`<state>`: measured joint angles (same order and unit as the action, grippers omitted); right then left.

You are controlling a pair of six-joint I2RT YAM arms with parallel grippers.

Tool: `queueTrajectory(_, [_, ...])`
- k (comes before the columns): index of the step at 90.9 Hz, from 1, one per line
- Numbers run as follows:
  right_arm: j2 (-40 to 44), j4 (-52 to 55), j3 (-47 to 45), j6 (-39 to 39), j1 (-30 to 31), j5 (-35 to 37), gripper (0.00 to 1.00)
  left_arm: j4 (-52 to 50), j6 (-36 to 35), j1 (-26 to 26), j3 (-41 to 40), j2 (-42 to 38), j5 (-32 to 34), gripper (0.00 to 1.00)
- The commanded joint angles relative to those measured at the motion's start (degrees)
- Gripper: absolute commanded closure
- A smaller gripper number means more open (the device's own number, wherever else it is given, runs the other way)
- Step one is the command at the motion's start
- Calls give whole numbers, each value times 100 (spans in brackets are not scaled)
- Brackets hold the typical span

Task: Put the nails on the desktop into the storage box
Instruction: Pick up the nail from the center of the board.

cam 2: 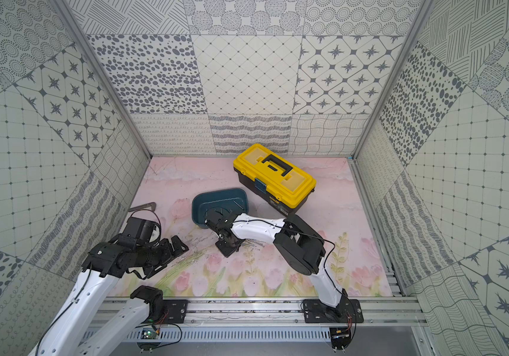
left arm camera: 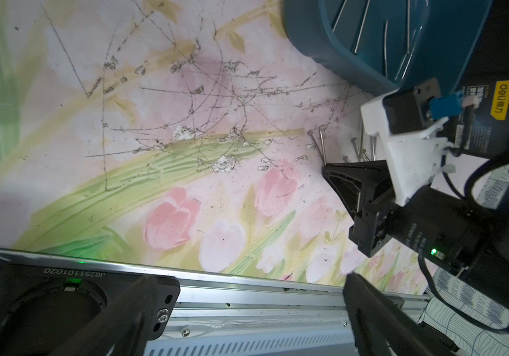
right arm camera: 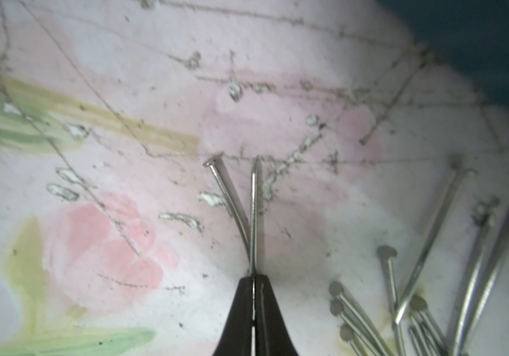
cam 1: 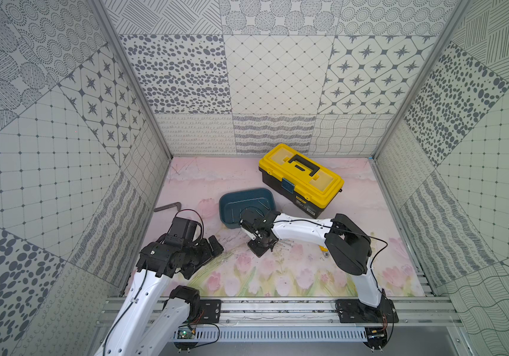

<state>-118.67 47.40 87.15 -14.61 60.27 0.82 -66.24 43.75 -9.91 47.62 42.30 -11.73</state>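
1. Rail side, robot's left: black left gripper (cam 1: 216,245) hangs well above the pale pink, tulip-printed desktop (cam 1: 277,277). Its fingers (left arm camera: 123,308) are spread wide with nothing between them.
2. Centre: black right gripper (cam 1: 259,250) points down at the desktop, jaws pressed together on two thin grey metal nails (right arm camera: 254,215). These pinched nails stick out past the tips in a narrow V, one head outward and one point outward. Their long axes run roughly away from the rail. I cannot tell whether they are clear of the surface.
3. Just beside those jaws, on the robot's right: loose heap (right arm camera: 416,292) of the same nails, crossed over one another on the desktop. In both top views it shows half under the white forearm.
4. Beyond the right gripper, farther from the rail: shallow dark teal plastic storage box (cam 1: 221,206), open-topped, with several nails (left arm camera: 361,27) on its floor. This is the relation I steer by. The box lies just past the right wrist, which overlaps its near corner in both top views, so the right arm is much the nearer. I judge the move ahead to be short: lift, carry outward over the near wall, release.
5. Level with the box, by the left wall: dark L-shaped metal bar (cam 1: 168,207). Farthest: yellow-lidded black toolbox (cam 1: 301,178), just behind the box.
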Motion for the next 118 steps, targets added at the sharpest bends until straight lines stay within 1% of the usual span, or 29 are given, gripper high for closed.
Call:
queueTrajectory(1, [507,59,-107,-86,-58,101,100,718,-14,28,-118,65,-583,1])
queueTrajectory(12, [786,47,-233,-193,-191,3,100,1358,109,33,-272,72,-1064,1])
queueTrajectory(27, [1203,-82,-493,-277,-365,-222,100,2529,451,32,-592,63,-1756,1])
queueTrajectory(43, [1724,-268,-736,-476,-584,-607,100,3709,907,32,-891,70,-2325,3])
queueTrajectory(53, [2001,-454,-931,-646,-771,-821,100,4181,1063,33,-1003,182,-2514,5])
queueTrajectory(61, [2100,-548,-1034,-695,-868,-942,100,4209,1041,28,-1002,282,-2544,6])
queueTrajectory(77, [2002,-695,-1209,-621,-953,-753,100,4127,1030,33,-992,320,-2495,7])
queueTrajectory(96, [1762,-1100,-1560,-676,-1121,-244,100,3772,1011,29,-945,237,-2430,7])
queueTrajectory(106, [1809,-1303,-1769,-699,-1137,-60,100,3547,953,31,-866,185,-2368,6])
queueTrajectory(118, [2019,-1470,-1910,-698,-1141,-155,100,3534,947,17,-825,197,-2414,6])
